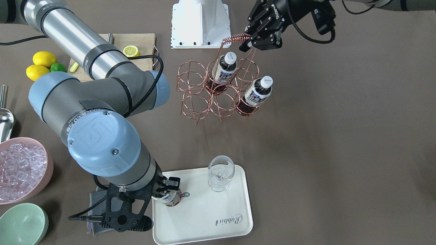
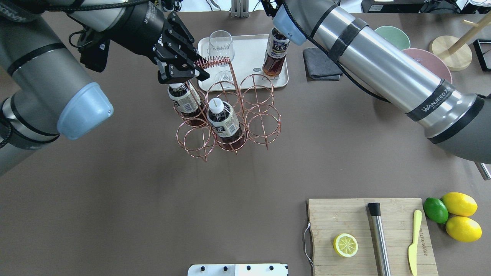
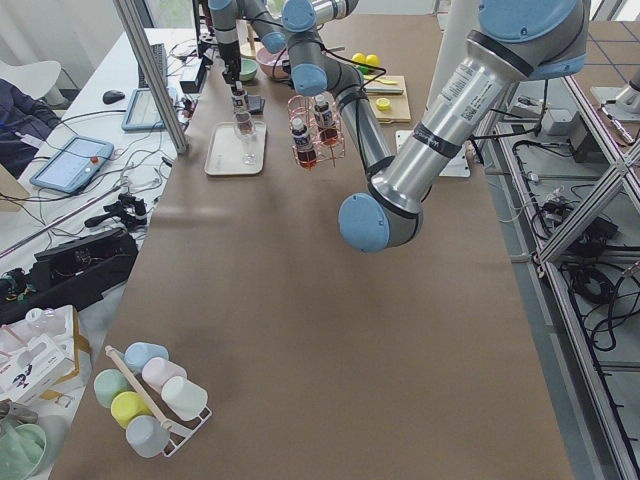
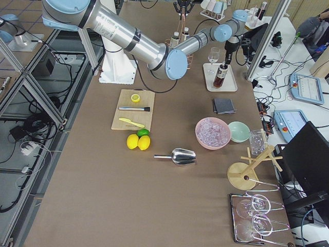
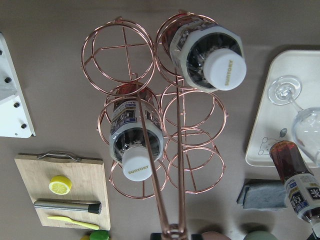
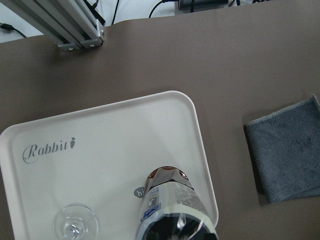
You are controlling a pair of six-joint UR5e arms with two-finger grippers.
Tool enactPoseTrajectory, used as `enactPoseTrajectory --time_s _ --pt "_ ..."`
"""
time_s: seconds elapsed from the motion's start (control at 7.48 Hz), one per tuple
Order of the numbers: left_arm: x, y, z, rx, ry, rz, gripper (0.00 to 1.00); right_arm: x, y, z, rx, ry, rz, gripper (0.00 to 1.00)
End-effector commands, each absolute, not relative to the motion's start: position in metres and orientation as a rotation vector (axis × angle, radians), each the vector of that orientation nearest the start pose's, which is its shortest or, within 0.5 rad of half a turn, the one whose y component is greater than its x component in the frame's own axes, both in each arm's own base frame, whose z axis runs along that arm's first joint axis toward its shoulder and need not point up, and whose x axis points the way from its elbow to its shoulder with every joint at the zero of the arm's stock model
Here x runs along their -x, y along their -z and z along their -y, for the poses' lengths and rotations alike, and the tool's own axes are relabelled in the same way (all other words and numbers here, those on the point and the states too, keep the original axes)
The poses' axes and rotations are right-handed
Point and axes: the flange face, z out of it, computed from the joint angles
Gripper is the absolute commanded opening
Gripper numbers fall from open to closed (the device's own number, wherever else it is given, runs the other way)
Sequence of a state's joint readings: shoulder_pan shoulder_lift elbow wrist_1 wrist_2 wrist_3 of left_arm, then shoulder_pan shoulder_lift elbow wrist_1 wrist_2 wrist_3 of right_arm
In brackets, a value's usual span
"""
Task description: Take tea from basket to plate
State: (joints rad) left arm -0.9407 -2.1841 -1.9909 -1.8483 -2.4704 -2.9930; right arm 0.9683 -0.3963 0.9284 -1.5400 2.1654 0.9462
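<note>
The copper wire basket [image 1: 235,38] is at mid table and holds two tea bottles [image 1: 224,69] [image 1: 258,92], also in the overhead view [image 2: 184,99] [image 2: 224,120]. My left gripper [image 1: 252,41] is shut on the coiled handle [image 2: 213,61] above it. The left wrist view looks down the handle rods [image 5: 152,175] onto both caps. My right gripper [image 1: 168,192] is shut on a third tea bottle [image 2: 275,53], held upright at a corner of the cream plate [image 1: 211,211]. The right wrist view shows this bottle [image 6: 172,210] over the plate [image 6: 100,135].
A wine glass [image 1: 220,173] stands on the plate. A grey cloth [image 2: 320,63] lies beside it. A pink bowl of ice [image 1: 20,170], a green bowl [image 1: 20,224] and a metal scoop [image 1: 5,119] are nearby. The cutting board [image 2: 345,222] carries a lemon half.
</note>
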Motion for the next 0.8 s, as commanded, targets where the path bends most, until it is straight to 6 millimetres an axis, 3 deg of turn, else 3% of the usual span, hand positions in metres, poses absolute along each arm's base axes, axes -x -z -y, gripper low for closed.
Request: enactPoseTrajectory --time_s 0.0,0.13,0.4,0.67 --pt "-0.21 -0.141 0.447 1.103 1.372 -1.08 0.0 0.434 -0.139 0.752 -0.01 -0.15 0.791 0.0" --pt "-0.196 -0.158 0.443 1.106 1.346 -1.064 0.0 0.44 -0.141 0.753 -0.013 -0.151 0.788 0.0" --pt "-0.161 -0.192 0.457 1.109 1.321 -1.042 0.0 0.454 -0.131 0.746 -0.011 -0.158 0.786 0.0" --pt "-0.115 -0.231 0.502 1.105 1.304 -1.058 0.0 0.454 -0.129 0.746 -0.014 -0.157 0.788 0.0"
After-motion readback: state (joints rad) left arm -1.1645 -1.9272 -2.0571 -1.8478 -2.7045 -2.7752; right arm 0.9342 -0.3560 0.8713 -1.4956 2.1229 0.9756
